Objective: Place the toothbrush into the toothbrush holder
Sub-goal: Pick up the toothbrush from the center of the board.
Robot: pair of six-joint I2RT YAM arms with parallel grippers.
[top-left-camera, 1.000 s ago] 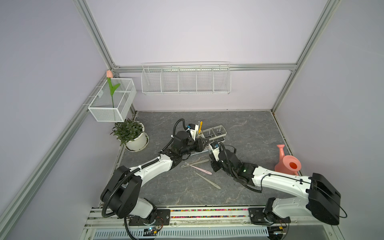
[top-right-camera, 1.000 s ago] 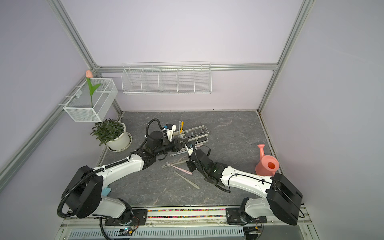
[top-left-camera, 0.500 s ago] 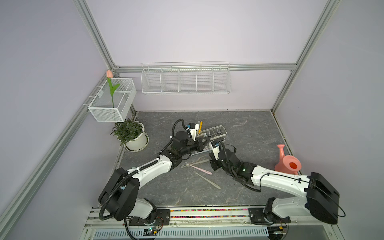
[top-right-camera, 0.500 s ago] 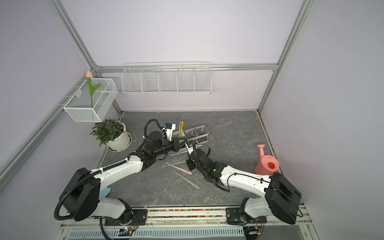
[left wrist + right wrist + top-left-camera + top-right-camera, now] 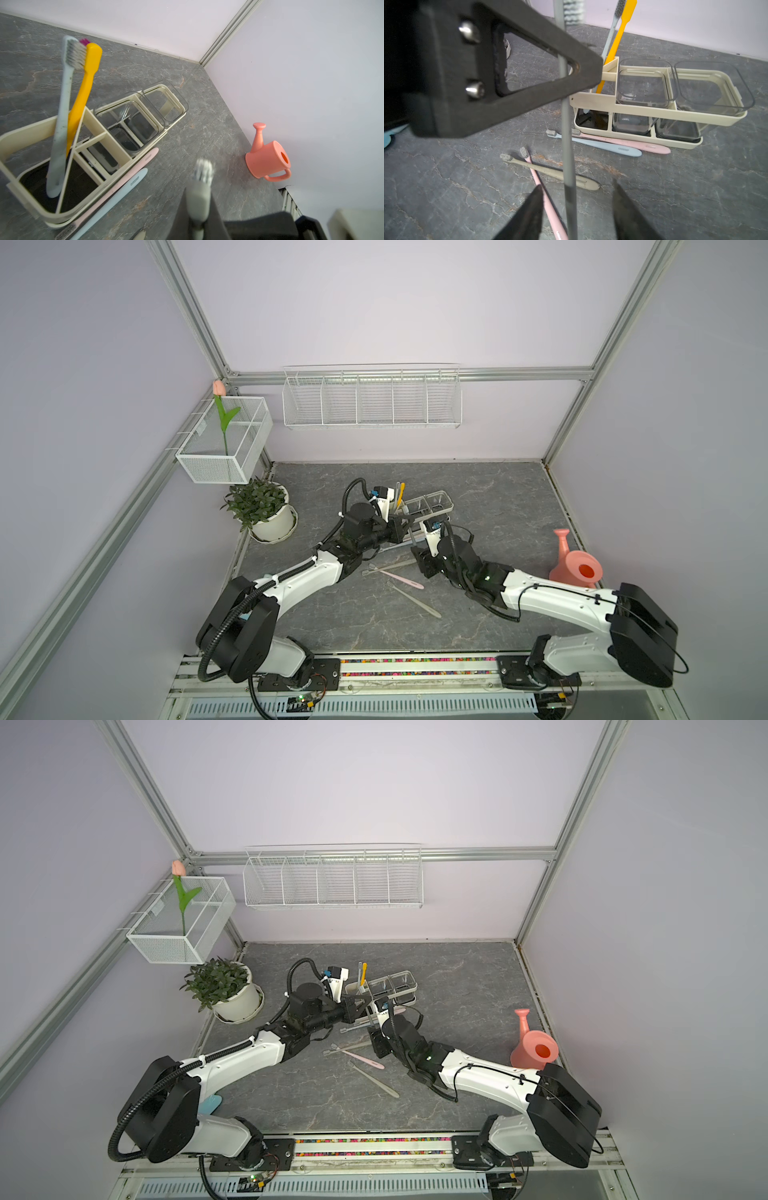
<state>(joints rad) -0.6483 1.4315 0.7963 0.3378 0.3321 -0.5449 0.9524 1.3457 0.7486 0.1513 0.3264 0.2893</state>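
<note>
left gripper (image 5: 197, 223) pinches the grey toothbrush (image 5: 566, 128) just beside the toothbrush holder (image 5: 432, 512), at frame centre in both top views; right gripper (image 5: 576, 185) jaws spread either side of its handle.

Upright brushes (image 5: 62, 116) inside toothbrush holder (image 5: 27, 133); cups (image 5: 128, 120) free.

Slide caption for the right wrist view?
Left end effector grips grey toothbrush; right end effector open around its handle, toothbrush holder behind.
</note>
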